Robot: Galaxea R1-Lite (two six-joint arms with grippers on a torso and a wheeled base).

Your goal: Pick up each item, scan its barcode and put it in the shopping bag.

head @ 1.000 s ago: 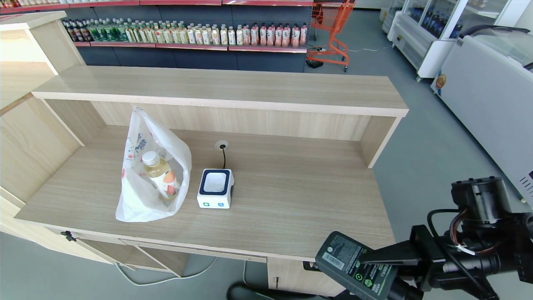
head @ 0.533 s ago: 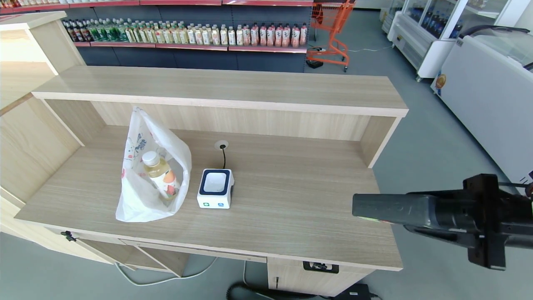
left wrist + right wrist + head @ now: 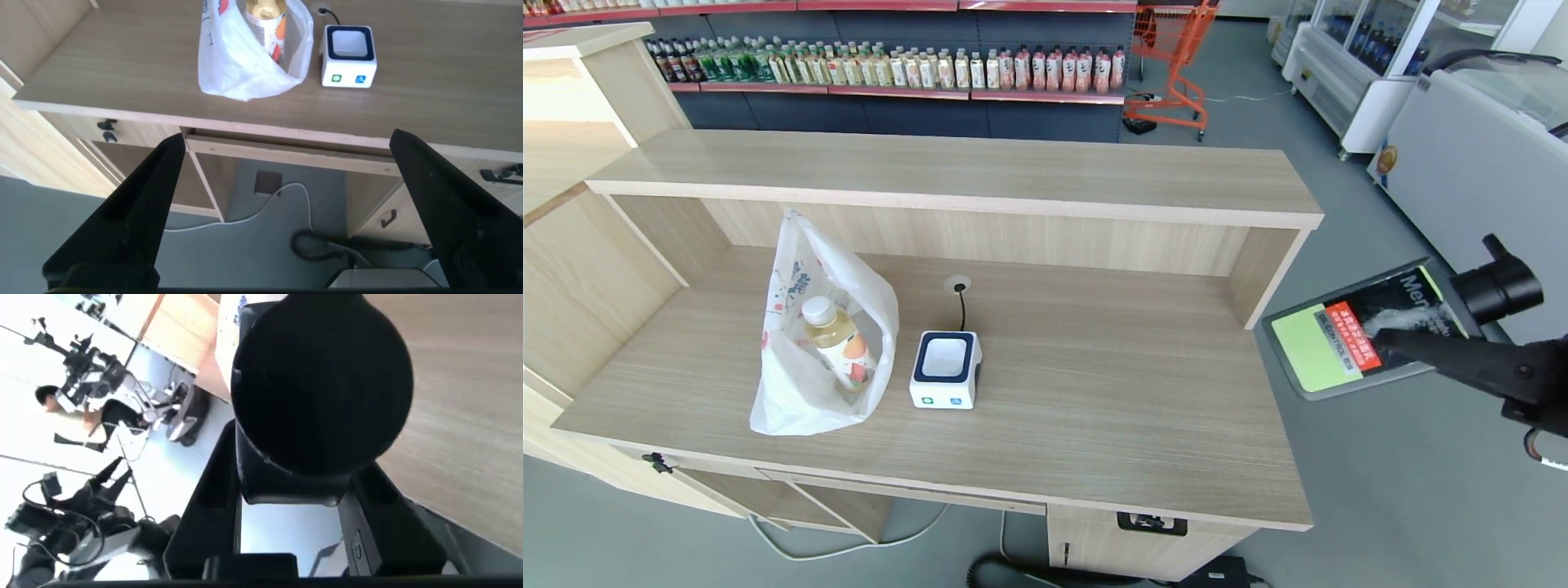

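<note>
My right gripper is shut on a flat dark bottle with a green and red label, held in the air just past the counter's right end. In the right wrist view the bottle's round black cap sits between my fingers. A white scanner stands mid-counter. Left of it stands the white shopping bag with a drink bottle inside. My left gripper hangs open in front of the counter, facing the bag and the scanner.
The wooden counter has a raised back ledge and side walls. Behind it run shelves of drinks; an orange cart and white freezers stand to the right. A cable lies on the floor under the counter.
My right gripper has risen with the dark bottle from above the counter's front right corner to beside its right end, turning the bottle from its barcode side to its front label.
</note>
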